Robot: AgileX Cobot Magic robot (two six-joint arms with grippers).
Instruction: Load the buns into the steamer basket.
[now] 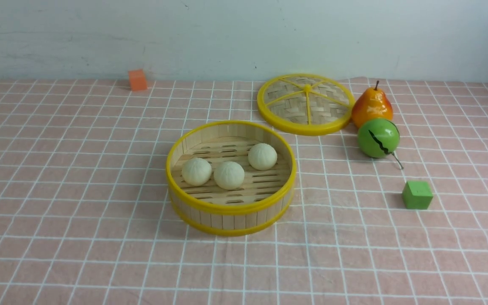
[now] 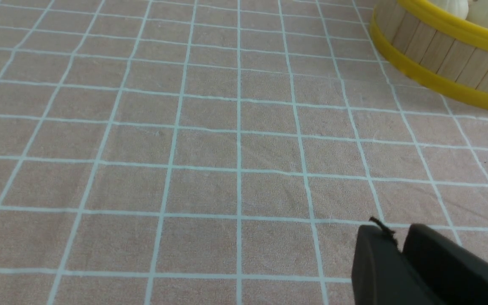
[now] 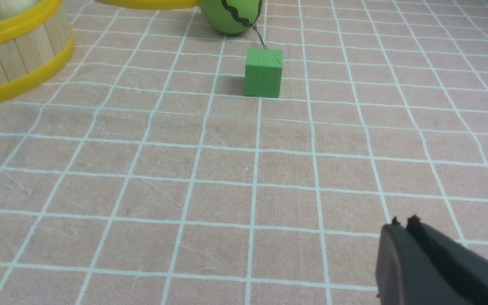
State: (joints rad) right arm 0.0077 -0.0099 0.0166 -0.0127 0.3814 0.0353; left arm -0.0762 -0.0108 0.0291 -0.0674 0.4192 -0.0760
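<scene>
The left gripper's fingers are slightly open and the right gripper's are pressed together, both holding nothing. All 3 buns (image 1: 228,174) sit inside the steamer basket (image 1: 231,209).

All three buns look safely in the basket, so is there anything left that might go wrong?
Little, I'd guess. The three buns lie loose in the steamer basket, so a knock from either arm might roll them. The lid is off, with the pear and the green fruit close beside it; reaching for it may bump them.
</scene>
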